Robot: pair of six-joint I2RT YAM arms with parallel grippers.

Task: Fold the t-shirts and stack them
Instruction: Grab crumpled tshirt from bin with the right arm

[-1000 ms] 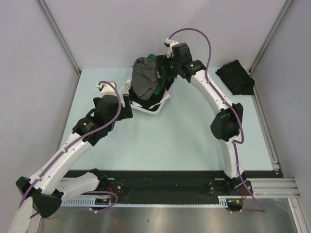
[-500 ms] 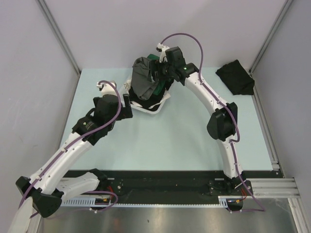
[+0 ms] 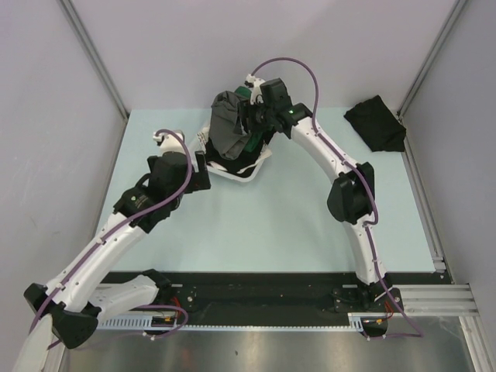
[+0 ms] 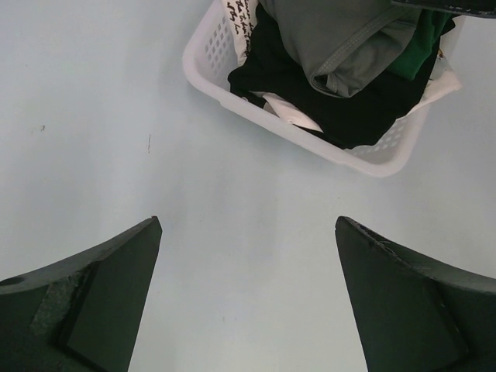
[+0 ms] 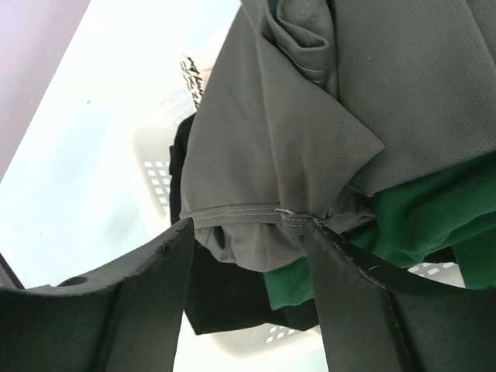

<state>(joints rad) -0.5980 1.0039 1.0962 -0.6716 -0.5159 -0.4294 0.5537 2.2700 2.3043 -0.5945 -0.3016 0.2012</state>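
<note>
Fold-and-stack job, early stage: nearest the arms, the left hand (image 4: 248, 232) is seen released, its fingers spread wide over the bare pale surface (image 3: 271, 225), with nothing held, at about 8 o'clock of the white slatted basket (image 4: 364, 151). Inside the basket a black t-shirt (image 4: 353, 116) is heaped under a dark green t-shirt (image 5: 418, 213), with the charcoal grey t-shirt (image 5: 294, 116) bunched on top. From 1 o'clock the right hand (image 5: 248, 229) is set astride a hemmed fold of the grey shirt, cloth reaching both fingers; whether that fold is clamped cannot be told. Farthest off, at 2 o'clock on the surface, a dark garment (image 3: 376, 124) lies apart, apparently folded. Judged so, one piece is done at most; the basket's shirts are yet to be lifted, folded and stacked. A white tag (image 4: 291, 112) shows no legible print, and black script on a white scrap (image 4: 236, 19) at the rim cannot be read.
</note>
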